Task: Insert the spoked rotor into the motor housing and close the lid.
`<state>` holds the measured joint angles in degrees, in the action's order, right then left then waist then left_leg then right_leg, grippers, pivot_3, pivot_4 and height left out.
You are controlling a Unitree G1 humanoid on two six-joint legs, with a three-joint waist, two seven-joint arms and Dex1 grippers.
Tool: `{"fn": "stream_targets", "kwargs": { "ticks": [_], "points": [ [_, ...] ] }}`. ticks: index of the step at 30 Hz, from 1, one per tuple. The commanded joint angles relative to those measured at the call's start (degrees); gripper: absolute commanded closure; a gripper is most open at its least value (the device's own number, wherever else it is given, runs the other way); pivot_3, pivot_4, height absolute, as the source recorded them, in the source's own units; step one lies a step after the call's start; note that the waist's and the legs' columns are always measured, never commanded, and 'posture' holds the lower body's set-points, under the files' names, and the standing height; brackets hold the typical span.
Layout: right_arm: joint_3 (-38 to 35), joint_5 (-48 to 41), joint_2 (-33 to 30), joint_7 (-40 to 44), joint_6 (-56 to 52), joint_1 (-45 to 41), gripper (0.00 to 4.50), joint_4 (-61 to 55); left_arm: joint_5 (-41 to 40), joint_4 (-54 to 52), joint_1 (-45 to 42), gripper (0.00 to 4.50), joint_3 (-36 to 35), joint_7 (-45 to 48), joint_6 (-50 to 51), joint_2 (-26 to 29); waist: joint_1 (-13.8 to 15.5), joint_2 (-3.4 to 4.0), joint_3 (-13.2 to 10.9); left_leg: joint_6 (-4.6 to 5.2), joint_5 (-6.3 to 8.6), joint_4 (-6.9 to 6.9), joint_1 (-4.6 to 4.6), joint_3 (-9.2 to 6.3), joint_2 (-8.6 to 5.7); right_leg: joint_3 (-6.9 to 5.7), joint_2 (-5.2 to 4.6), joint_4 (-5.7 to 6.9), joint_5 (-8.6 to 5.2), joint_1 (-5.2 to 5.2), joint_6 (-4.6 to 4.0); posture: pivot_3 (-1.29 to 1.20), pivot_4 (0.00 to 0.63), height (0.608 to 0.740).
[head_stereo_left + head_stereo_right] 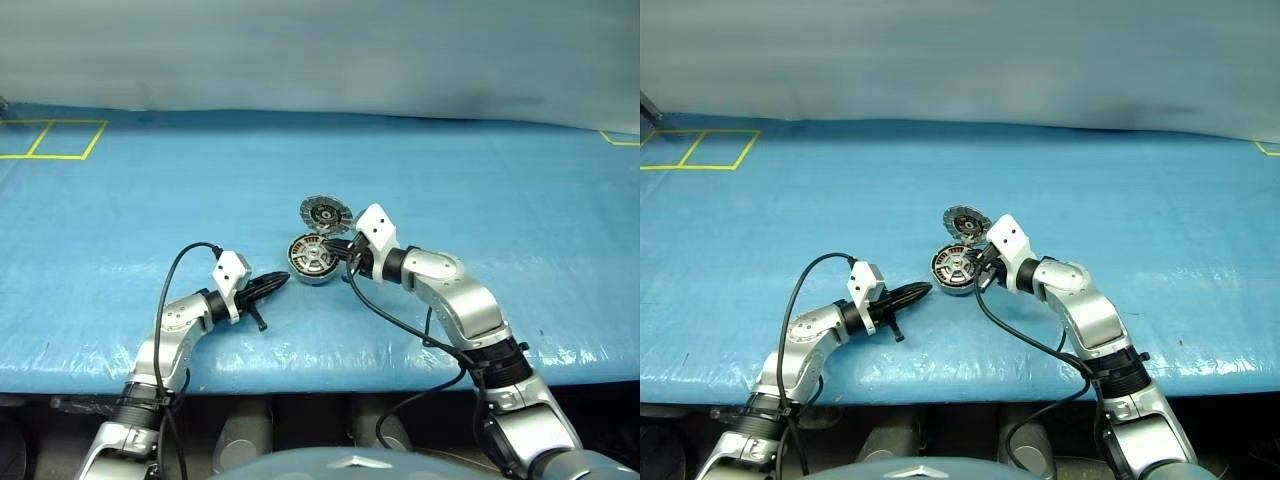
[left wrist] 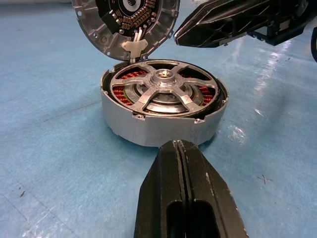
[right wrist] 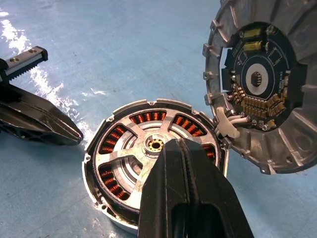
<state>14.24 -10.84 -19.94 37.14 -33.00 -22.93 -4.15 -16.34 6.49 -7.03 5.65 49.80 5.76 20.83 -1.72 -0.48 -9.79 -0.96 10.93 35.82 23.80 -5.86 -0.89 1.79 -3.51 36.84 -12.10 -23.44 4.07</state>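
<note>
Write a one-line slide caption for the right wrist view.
Shut right gripper hovering over the spoked rotor seated in the motor housing, lid propped open beside it.

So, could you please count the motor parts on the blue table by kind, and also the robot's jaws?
Motor housing: 1
Spoked rotor, already sitting in the housing: 1
Lid, open, leaning beside the housing: 1
Sets of jaws: 2, left gripper and right gripper, both shut and holding nothing
Total: 5
</note>
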Motion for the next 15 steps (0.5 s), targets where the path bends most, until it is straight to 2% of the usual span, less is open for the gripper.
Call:
{"fn": "stream_targets", "kwargs": {
  "ticks": [1,10,15],
  "points": [
    [0.42,0.80,0.79,-0.25,0.73,-1.02,4.47,0.92,-0.51,-2.71,0.47,4.50,-0.98,-0.77,-0.03,0.19,-0.03,0.00,0.00,0.00,0.00,0.00,0.00,0.00,0.00,0.00,0.00,0.00,0.00,0.00,0.00,0.00,0.150,0.740],
    [1.74,3.24,2.24,-2.78,-1.05,0.34,4.47,5.16,-0.48,-2.89,0.70,4.50,-0.91,-1.54,-0.04,-0.16,-0.32,0.03,0.02,0.00,0.00,-0.01,-0.12,0.00,0.01,0.00,0.01,0.03,0.00,0.09,-0.01,0.00,0.150,0.740],
    [-1.05,0.01,3.16,-1.65,0.86,1.25,4.47,0.21,-2.47,-3.28,-0.05,4.50,-1.64,-1.05,1.05,-0.71,-0.33,0.03,0.03,-0.01,0.00,0.01,-0.14,0.00,0.01,0.00,0.01,0.04,0.00,0.11,-0.01,0.00,0.150,0.740]
  ]
}}
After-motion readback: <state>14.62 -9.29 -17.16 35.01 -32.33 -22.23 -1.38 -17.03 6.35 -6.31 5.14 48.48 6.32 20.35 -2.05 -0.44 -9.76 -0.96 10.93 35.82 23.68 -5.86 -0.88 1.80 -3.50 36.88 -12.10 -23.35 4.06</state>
